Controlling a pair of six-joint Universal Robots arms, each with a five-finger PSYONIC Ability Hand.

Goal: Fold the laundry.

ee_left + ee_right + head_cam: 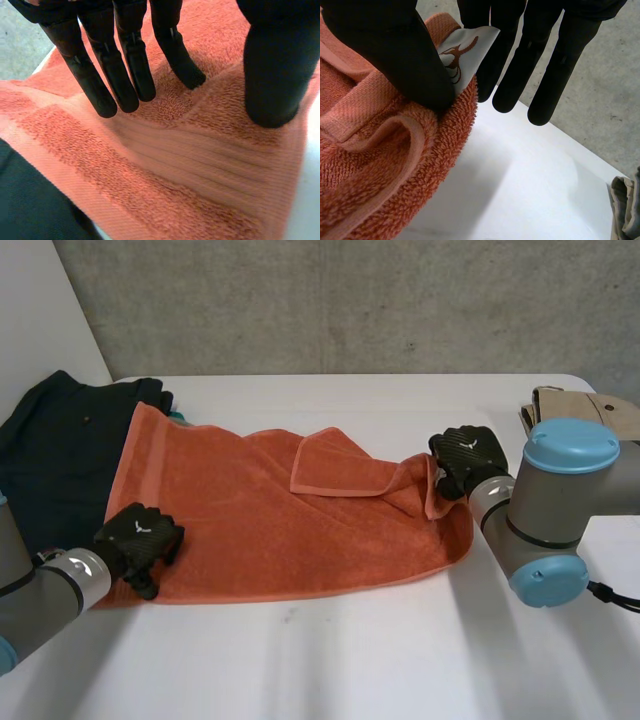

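Note:
An orange towel (260, 520) lies spread on the white table (350, 660), with one small flap (335, 465) folded over near its middle. My left hand (140, 535) is at the towel's near left corner. In the left wrist view its fingers (125, 70) reach down straight onto the towel (200, 165) beside the woven border, the thumb standing apart. My right hand (468, 455) is at the towel's bunched right edge. There its thumb (395, 50) pinches the towel (380, 165) and its white label (465, 50) against the fingers.
A dark garment (60, 450) lies at the table's left, partly under the towel, and its edge (25, 200) runs right beside my left hand. A tan folded cloth (580, 408) sits at the back right, behind my right arm.

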